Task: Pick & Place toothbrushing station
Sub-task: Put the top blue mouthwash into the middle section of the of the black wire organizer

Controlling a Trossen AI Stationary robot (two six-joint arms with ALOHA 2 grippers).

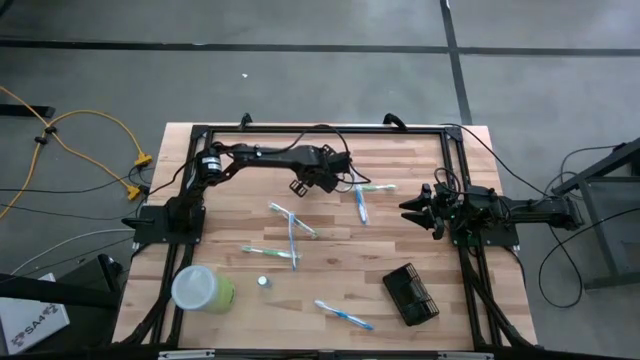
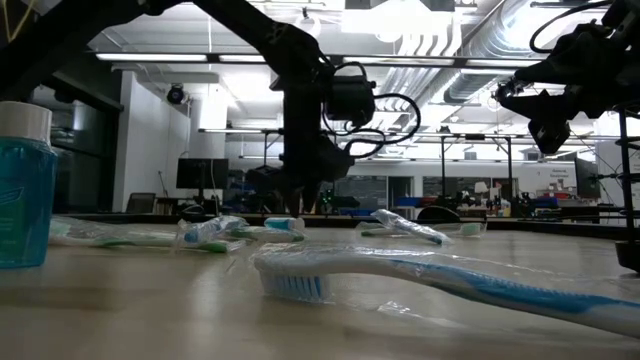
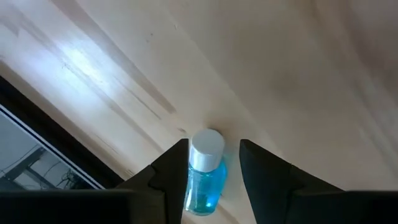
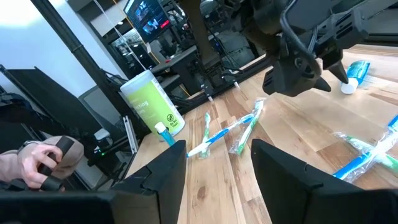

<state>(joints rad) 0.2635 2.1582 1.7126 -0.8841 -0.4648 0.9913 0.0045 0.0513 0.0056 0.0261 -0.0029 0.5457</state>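
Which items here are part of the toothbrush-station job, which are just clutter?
Job: black mesh holder; toothbrushes; small blue bottle between the left tool fingers.
Lying about: green cup, yellow cable on the floor.

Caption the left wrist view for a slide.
Left gripper open, straddling a small blue liquid bottle with white cap lying on the light wooden table.
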